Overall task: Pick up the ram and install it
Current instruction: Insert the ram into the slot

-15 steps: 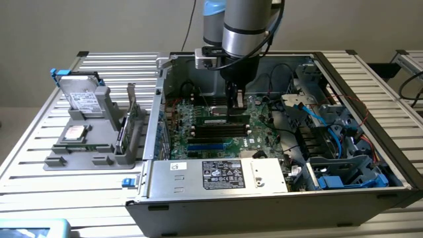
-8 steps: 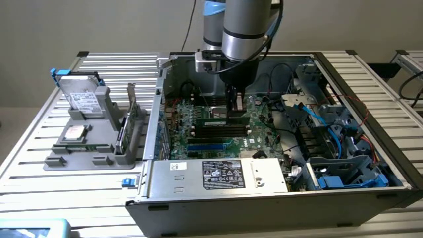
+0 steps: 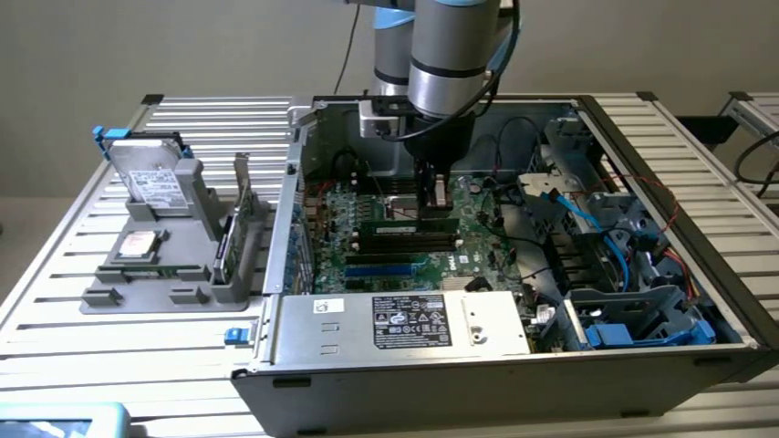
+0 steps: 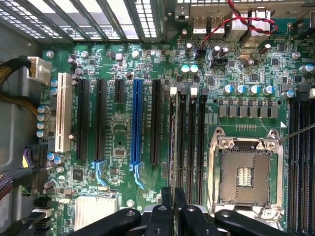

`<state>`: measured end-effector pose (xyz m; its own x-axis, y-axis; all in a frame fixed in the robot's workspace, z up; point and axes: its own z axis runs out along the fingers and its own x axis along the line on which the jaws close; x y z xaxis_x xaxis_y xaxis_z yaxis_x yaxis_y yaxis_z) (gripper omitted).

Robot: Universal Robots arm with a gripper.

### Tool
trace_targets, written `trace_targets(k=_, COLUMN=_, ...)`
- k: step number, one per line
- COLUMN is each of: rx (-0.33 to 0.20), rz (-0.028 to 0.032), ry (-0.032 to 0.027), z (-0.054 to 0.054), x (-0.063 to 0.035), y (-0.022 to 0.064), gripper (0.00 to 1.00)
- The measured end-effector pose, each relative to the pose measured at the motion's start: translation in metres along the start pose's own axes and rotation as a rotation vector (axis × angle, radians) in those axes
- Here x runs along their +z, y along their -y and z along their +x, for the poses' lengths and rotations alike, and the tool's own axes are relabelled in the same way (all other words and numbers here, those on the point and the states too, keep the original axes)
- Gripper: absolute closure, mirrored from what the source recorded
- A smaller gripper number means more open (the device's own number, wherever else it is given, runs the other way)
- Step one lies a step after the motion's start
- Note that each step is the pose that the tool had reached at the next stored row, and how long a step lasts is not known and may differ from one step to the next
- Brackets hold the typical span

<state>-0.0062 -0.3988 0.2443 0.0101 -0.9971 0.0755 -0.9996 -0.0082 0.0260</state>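
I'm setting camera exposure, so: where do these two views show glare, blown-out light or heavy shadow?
Exterior view: the slatted table is bright and evenly lit, the computer case darker inside, the gripper a black shape at the ram. Wrist view: the vent grille is washed out white by backlight; the motherboard is evenly lit, with slight shine on the CPU socket frame.

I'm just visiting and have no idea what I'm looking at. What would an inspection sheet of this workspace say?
Surface: slatted metal table carrying an open computer case.
Job's things: ram at the motherboard's black memory slots; whether it is fully seated cannot be told.
Clutter: grey holder with a hard drive, at the exterior view's left.
Grippers: gripper inside the case, shut on the ram.
Cables: blue cables and a red and black wire inside the case.
Surroundings: plain wall.
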Motion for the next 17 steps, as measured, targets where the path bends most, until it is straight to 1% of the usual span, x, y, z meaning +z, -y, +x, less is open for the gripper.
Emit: trace_targets(k=17, rx=0.000, rz=0.0000, ry=-0.0002, z=-0.0006, x=0.0058, y=0.0001, gripper=0.86)
